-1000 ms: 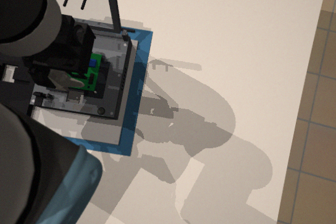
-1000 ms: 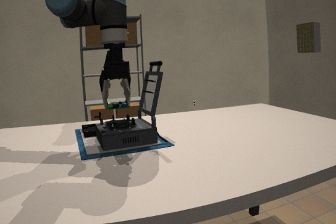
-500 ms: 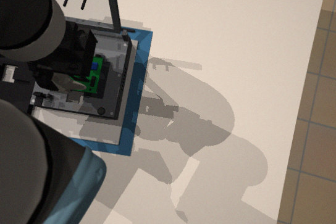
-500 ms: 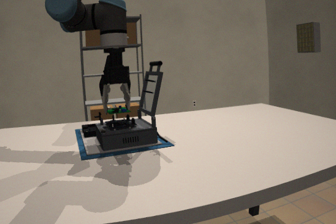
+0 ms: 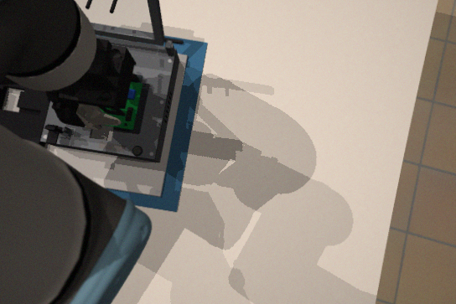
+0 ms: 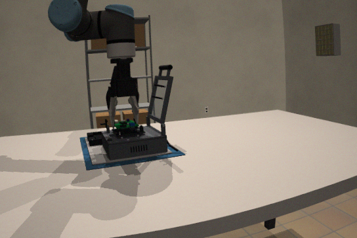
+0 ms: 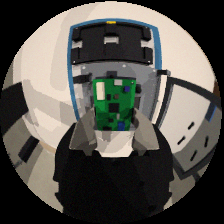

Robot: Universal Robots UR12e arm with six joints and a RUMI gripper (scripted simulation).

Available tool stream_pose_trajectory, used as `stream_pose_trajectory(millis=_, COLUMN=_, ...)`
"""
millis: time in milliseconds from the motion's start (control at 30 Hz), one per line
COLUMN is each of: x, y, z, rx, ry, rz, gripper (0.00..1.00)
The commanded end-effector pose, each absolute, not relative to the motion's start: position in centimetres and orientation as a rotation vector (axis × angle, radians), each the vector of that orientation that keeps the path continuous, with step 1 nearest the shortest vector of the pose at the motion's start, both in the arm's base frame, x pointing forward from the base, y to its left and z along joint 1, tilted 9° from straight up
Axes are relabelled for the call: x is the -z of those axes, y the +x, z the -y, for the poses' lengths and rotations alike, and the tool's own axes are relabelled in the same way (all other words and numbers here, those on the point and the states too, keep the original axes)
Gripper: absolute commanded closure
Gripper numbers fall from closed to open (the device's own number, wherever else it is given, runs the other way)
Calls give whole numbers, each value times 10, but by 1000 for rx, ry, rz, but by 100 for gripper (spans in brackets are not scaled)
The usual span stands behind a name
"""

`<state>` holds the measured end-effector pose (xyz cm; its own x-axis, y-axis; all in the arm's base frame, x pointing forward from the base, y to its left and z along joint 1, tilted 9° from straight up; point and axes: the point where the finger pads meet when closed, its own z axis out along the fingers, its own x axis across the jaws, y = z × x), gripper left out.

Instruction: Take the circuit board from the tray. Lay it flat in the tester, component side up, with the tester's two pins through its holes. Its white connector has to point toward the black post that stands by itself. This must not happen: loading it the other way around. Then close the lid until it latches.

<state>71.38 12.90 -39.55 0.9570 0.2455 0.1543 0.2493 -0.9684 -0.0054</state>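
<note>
- The tool (image 5: 117, 108) (image 6: 125, 122) (image 7: 113, 108) grasped the circuit board (image 5: 135, 118) (image 6: 122, 124) (image 7: 106, 107), component side up, just above the tester (image 5: 147, 147) (image 6: 138, 148) (image 7: 145, 75).
- The lid (image 5: 153, 4) (image 6: 168, 98) (image 7: 165, 102) stood open.

Workshop-like room, metal shelving unit (image 6: 88, 79).

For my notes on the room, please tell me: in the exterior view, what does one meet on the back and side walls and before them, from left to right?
Storage shelf → white wall outlet → square wall panel
</note>
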Motion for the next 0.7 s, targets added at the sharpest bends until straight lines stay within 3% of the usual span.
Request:
stream_pose_trajectory(millis=0, x=400, y=718, z=-130, rx=248, ry=-3083, rz=390, gripper=61)
stream_pose_trajectory(millis=667, x=401, y=717, z=-130, rx=246, ry=-3083, rz=390, gripper=61)
